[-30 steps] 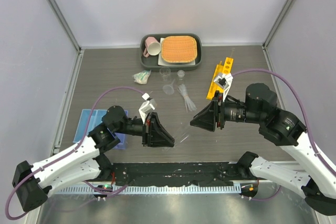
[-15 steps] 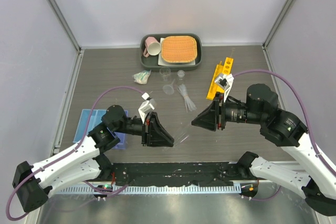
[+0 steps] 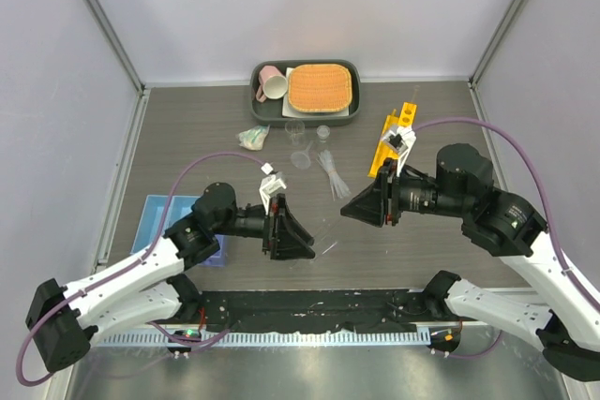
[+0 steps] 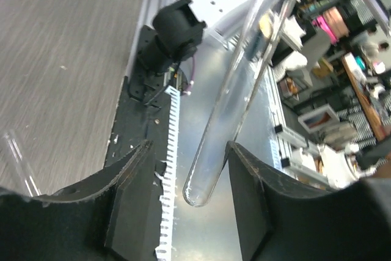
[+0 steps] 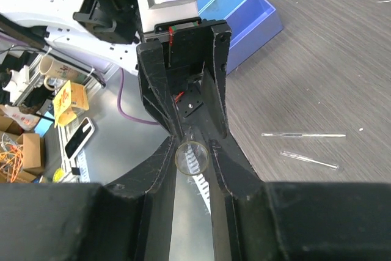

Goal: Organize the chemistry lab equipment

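Observation:
A clear glass tube [image 4: 226,120] hangs in the air between my two grippers, which face each other over the middle of the table. My right gripper [image 5: 193,145] is shut on the tube, whose round end [image 5: 192,157] shows between its fingers. My left gripper [image 4: 189,151] is open around the tube's rounded tip, with a gap on one side. Two thin glass tubes [image 5: 303,134] lie on the table below. The yellow rack [image 3: 394,138] sits at the right and the blue tray [image 3: 164,222] at the left. Small beakers [image 3: 295,128], a funnel [image 3: 302,158] and pipettes [image 3: 330,170] lie behind.
A dark tray [image 3: 258,105] at the back holds a pink mug [image 3: 272,83] and an orange woven mat [image 3: 321,86]. A crumpled green and white scrap [image 3: 251,138] lies in front of it. A black rail [image 3: 309,311] runs along the near edge.
My left gripper has opened off the tube and shifted a little right. My right gripper has closed on the tube.

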